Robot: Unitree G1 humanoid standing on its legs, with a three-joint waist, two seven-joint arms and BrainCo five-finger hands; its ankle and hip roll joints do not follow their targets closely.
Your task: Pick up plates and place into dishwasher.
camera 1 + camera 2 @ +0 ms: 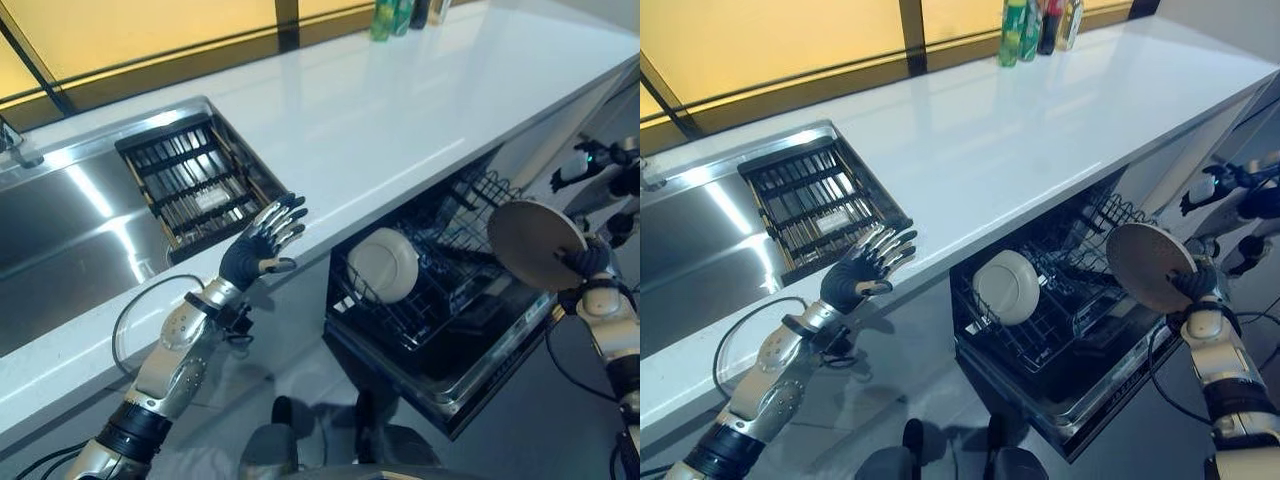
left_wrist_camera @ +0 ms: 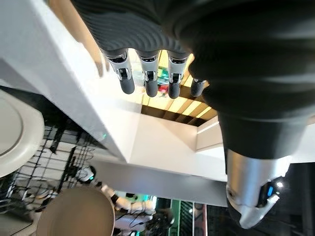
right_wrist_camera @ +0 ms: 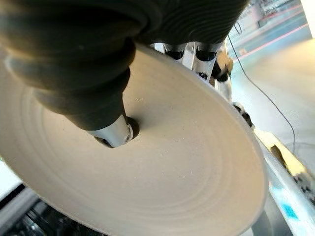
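Beige plate [image 1: 535, 243] sits at mid-right of the left eye view, held on edge w/ its face tilted toward the camera, in the air above the open dishwasher's right side. Right hand [image 1: 585, 262] grips it at the lower right rim; in the right wrist view the thumb [image 3: 112, 132] presses on the plate's face and the fingers wrap behind the rim, so the hand is closed on the plate.

Just left of it, center-right of frame, the dishwasher rack [image 1: 430, 300] is pulled out from under the counter: dark wire basket w/ a white plate [image 1: 383, 264] standing on edge in its left part. Held plate and racked plate are apart, wire tines between them.

Left hand [image 1: 262, 245] is at center-left of frame, raised in front of the counter edge, fingers straight and spread, holding nothing; left wrist view shows the fingertips [image 2: 127, 84] in a row, uncurled.

White countertop [image 1: 400, 100] runs diagonally from lower left to upper right. Steel sink [image 1: 60, 240] fills the left, w/ a dark slatted drain rack [image 1: 195, 180] at its right end, just above the left hand. Bottles [image 1: 1035, 25] stand at top center, at the counter's back edge.
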